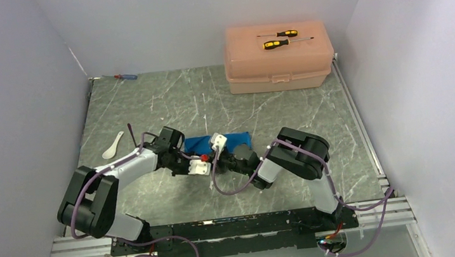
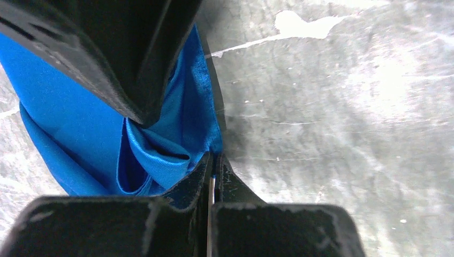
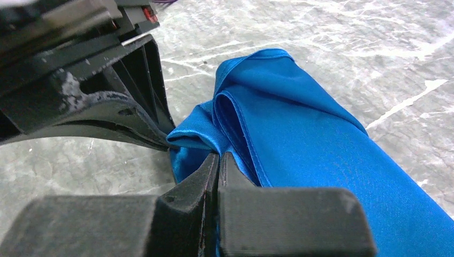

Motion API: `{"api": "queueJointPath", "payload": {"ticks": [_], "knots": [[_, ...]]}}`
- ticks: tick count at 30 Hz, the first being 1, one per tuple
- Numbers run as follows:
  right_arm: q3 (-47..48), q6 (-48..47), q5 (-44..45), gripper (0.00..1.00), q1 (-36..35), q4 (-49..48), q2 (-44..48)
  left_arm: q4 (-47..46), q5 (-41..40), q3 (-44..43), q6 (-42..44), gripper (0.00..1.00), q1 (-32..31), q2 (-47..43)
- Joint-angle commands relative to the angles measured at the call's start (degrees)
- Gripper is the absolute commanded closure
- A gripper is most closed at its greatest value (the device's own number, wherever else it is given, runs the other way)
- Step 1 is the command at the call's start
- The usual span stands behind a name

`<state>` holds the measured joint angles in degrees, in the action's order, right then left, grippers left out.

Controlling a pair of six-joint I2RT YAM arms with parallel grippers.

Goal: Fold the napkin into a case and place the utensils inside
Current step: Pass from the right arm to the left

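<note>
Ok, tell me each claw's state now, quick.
The left claw is shut on the napkin.
The right claw is shut on the napkin too.

left gripper (image 2: pixel 213 163) closed, apparently pinching napkin (image 2: pixel 69 118) edge, marbled table (image 2: pixel 348 134) beneath

The top camera looked down from above and behind the arms over the whole counter (image 1: pixel 209 98). Wrist cameras sat close behind the left tool (image 2: pixel 212 176) and right tool (image 3: pixel 218 166), sharing the napkin (image 3: pixel 300 123) just ahead.
</note>
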<state>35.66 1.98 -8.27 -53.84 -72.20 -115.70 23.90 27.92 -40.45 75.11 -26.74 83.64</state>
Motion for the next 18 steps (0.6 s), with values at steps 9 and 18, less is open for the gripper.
{"api": "queueJointPath", "payload": {"ticks": [9, 18], "knots": [[-0.7, 1.31, -8.72, 0.8, -0.54, -9.25, -1.85, -1.8, 2.46, 2.59, -5.78, 0.97, 0.24, -7.13], [0.16, 0.35, -16.9, 0.59, -0.97, -9.99, -3.19, -5.72, 1.34, 2.76, -7.78, 0.97, 0.5, -5.35]]}}
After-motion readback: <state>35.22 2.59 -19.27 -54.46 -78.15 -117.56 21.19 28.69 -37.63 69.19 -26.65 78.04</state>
